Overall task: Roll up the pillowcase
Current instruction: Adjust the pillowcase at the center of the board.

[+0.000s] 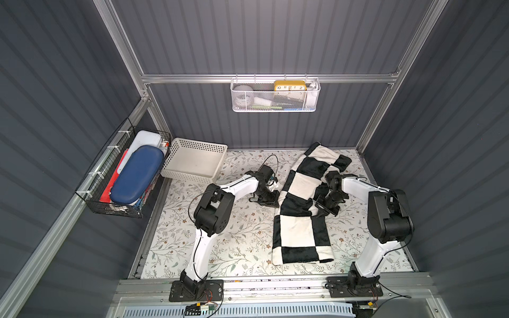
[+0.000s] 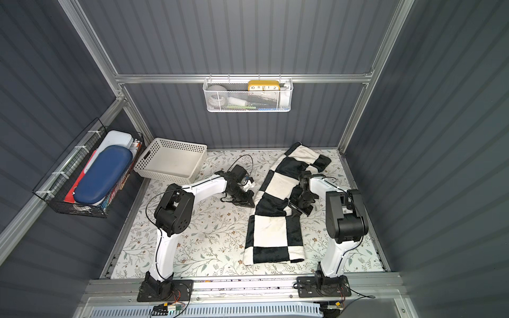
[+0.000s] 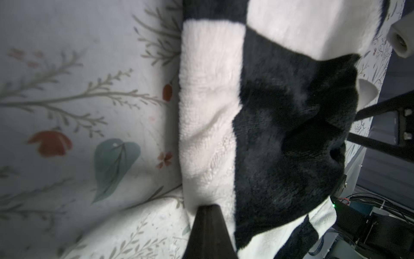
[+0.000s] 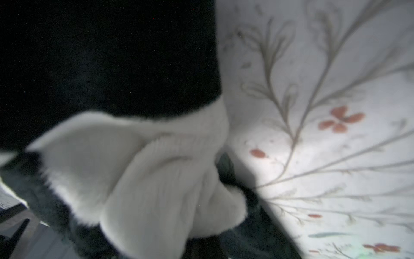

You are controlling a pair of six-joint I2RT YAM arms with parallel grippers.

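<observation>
The pillowcase lies unrolled as a long, rumpled strip on the right half of the floral table covering. In both top views it runs from about 1 o'clock at the back wall to about 5 o'clock near the front rail.

At its 3 o'clock edge the right gripper is clamped on a bunched fold of the plush. The right wrist view shows white cloth gathered over the fingers.

At its 9 o'clock edge the left gripper is closed, with its tip touching the white border. Whether it pinches any cloth cannot be told.

A white basket sits at 10 o'clock on the table, well apart from the pillowcase. A black wire basket holding a blue case hangs on the wall at 9 o'clock. A white mesh basket with a yellow clock hangs at 12 o'clock.
</observation>
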